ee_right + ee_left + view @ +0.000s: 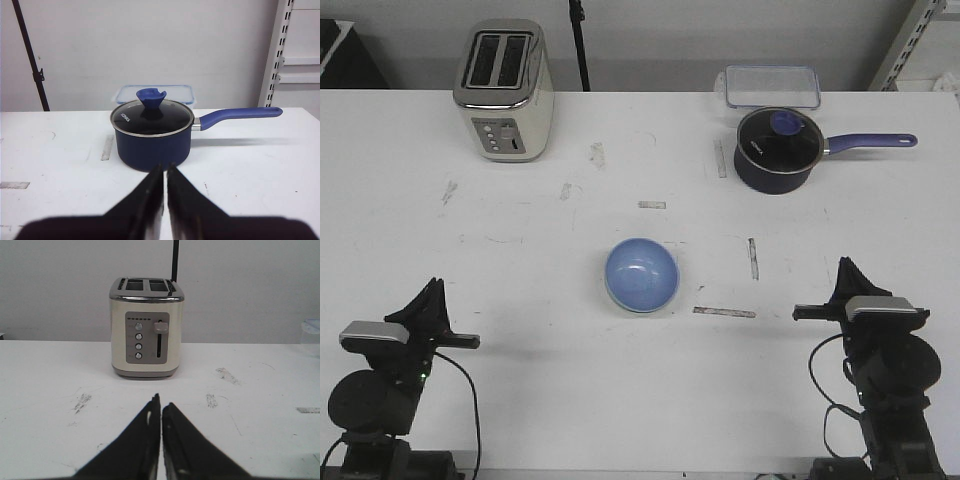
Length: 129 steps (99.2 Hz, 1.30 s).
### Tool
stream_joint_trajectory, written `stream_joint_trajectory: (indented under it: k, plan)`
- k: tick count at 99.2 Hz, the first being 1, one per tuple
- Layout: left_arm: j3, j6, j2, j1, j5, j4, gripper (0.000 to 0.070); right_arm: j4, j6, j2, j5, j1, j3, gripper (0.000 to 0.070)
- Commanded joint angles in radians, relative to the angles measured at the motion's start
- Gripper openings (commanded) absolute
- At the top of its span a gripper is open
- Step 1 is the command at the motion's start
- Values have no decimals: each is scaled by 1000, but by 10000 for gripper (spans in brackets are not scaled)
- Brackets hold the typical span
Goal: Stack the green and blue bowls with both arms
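Note:
A light blue bowl (641, 274) sits upright in the middle of the white table (520, 380). A thin paler edge runs under its lower left rim; I cannot tell whether that is the green bowl, which shows nowhere else. My left gripper (433, 290) rests near the front left, shut and empty, well left of the bowl. My right gripper (844, 266) rests near the front right, shut and empty, well right of the bowl. In the left wrist view the left gripper (160, 401) points at the toaster. In the right wrist view the right gripper (166, 168) points at the saucepan. Only the left wrist view shows part of a bowl, at its lower right edge.
A cream toaster (505, 90) stands at the back left, also in the left wrist view (146, 327). A navy lidded saucepan (778, 150) with its long handle to the right stands back right, also in the right wrist view (152, 132). A clear lidded box (772, 87) lies behind it.

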Motion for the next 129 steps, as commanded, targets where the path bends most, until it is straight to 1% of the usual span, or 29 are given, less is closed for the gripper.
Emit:
stream_joint_trajectory:
  k: [1, 9, 24, 32, 52, 87, 106, 129]
  plan:
    - [-16, 0, -15, -1, -23, 11, 3, 11, 10, 2, 1, 0, 3, 7]
    - [-48, 1, -40, -2, -23, 31, 2, 11, 10, 2, 1, 0, 3, 7]
    - [-160, 5, -107, -3, -22, 164, 2, 11, 10, 2, 1, 0, 3, 7]
    - [-215, 4, -142, -5, -22, 203, 2, 11, 10, 2, 1, 0, 3, 7]
    - [-303, 4, -204, -9, -26, 203, 2, 11, 10, 2, 1, 0, 3, 7]
    - [-385, 4, -298, -11, -26, 204, 2, 11, 10, 2, 1, 0, 3, 7]
    - [-417, 5, -297, -11, -43, 243, 2, 11, 10, 2, 1, 0, 3, 7]
    - [-418, 4, -297, -11, -48, 238, 2, 11, 10, 2, 1, 0, 3, 7]
